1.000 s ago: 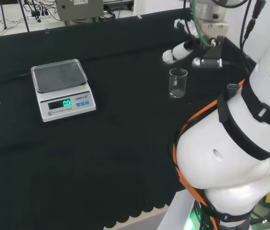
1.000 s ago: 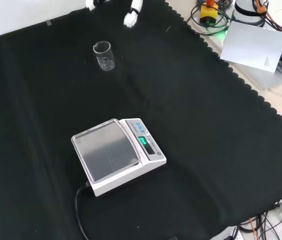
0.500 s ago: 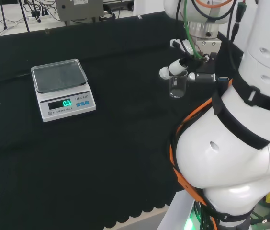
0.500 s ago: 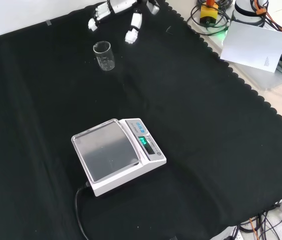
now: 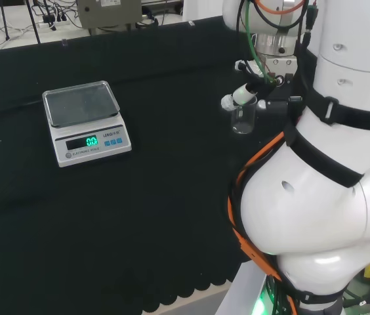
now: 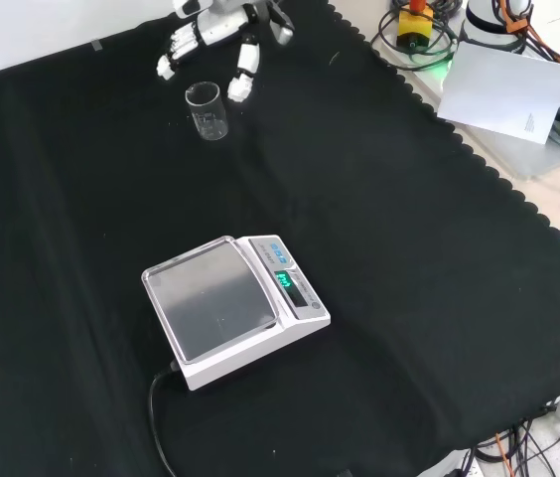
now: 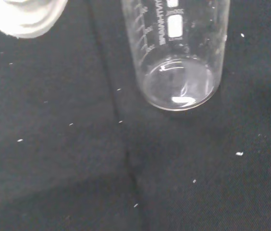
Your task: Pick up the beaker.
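The beaker (image 6: 207, 110) stands upright on the black cloth of the worktop (image 6: 409, 258), toward eleven o'clock in the front view, clear glass with nothing visible inside. The robot hand (image 6: 222, 35) hangs just beyond it at about twelve o'clock from the beaker, fingers (image 6: 243, 73) spread and fairly straight, one on each side of the rim, gripping nothing. In the head view the robot hand (image 5: 247, 90) sits right at the beaker (image 5: 243, 117) rim; whether a fingertip touches the glass is unclear. A scale (image 6: 232, 309) rests well apart, near the front view's centre toward seven o'clock.
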`<act>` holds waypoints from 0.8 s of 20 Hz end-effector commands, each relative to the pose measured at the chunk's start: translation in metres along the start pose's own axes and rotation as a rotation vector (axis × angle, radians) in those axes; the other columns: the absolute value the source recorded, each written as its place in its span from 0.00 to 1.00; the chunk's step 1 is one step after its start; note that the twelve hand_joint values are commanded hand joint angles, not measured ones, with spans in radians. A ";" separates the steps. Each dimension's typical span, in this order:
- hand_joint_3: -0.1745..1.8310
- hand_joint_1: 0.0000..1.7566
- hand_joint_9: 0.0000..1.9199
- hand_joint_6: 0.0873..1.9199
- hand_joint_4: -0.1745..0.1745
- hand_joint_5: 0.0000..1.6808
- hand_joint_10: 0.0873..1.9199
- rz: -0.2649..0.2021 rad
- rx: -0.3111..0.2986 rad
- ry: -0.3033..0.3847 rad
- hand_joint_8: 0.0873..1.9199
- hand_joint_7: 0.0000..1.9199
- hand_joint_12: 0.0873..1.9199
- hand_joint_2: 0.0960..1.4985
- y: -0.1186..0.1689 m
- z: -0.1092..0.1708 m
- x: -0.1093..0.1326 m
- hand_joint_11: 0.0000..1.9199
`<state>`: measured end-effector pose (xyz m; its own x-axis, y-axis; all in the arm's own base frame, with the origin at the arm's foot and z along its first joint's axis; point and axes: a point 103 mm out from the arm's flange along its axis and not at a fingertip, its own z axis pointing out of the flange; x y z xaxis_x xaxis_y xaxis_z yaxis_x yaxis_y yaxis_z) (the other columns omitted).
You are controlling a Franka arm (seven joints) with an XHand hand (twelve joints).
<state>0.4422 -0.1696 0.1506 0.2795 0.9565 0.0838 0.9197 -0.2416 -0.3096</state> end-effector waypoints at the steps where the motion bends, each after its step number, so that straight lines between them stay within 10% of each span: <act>1: 0.21 0.39 0.04 0.00 0.67 0.00 0.40 0.016 0.035 0.000 0.16 0.00 0.56 0.42 0.021 0.010 -0.019 0.00; 16: 0.22 0.40 0.05 0.00 0.67 0.04 0.40 0.022 0.100 -0.033 0.22 0.00 0.57 0.43 0.038 0.042 -0.012 0.00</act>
<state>0.4590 -0.1900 0.1047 0.2910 0.9546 0.0643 0.8833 -0.2422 -0.4015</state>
